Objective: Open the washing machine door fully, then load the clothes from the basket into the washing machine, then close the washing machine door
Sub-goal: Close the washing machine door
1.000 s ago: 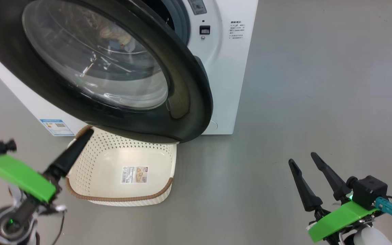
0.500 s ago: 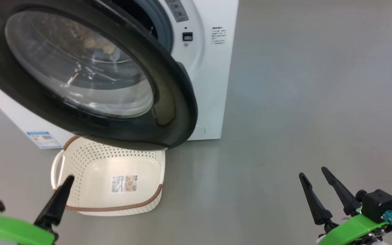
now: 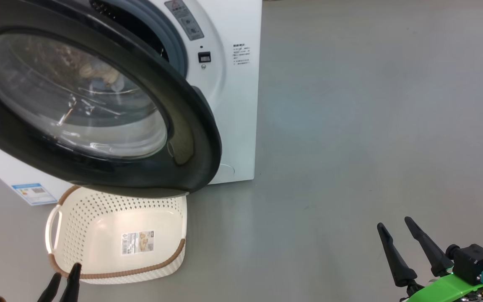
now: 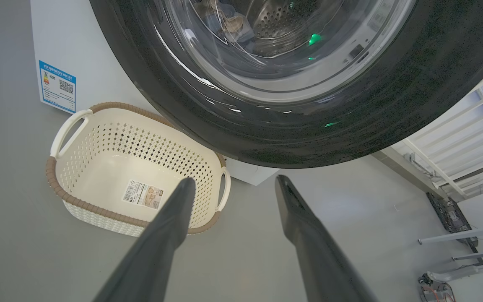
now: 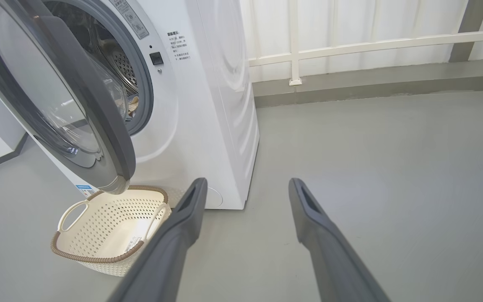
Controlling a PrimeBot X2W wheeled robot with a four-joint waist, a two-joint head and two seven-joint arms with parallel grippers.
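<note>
At 7 o'clock in the head view the left gripper point(image 3: 63, 280) hangs with its fingers spread wide and nothing between them, near the front rim of the basket point(image 3: 111, 207). At 8 o'clock a blue energy sticker point(image 3: 32, 193) on the washing machine point(image 3: 237, 105) carries coloured bars and a square code, too small to read. The basket sits on the floor against the machine's foot and holds nothing but a paper label point(image 3: 137, 242) with a barcode and a small picture, its print illegible. Above it, from 9 to 12 o'clock, the washing machine door point(image 3: 183, 126) stands swung out. Through its glass the clothes point(image 3: 94, 75) show as cream and pale blue inside the drum. So opening and loading look done, and closing the door is what remains. At 12 o'clock a grey warning sticker point(image 3: 183, 16) and a block of small print point(image 3: 241, 54) can't be read. At 5 o'clock the right gripper point(image 3: 394, 224) is equally wide open and empty, well apart from everything
</note>
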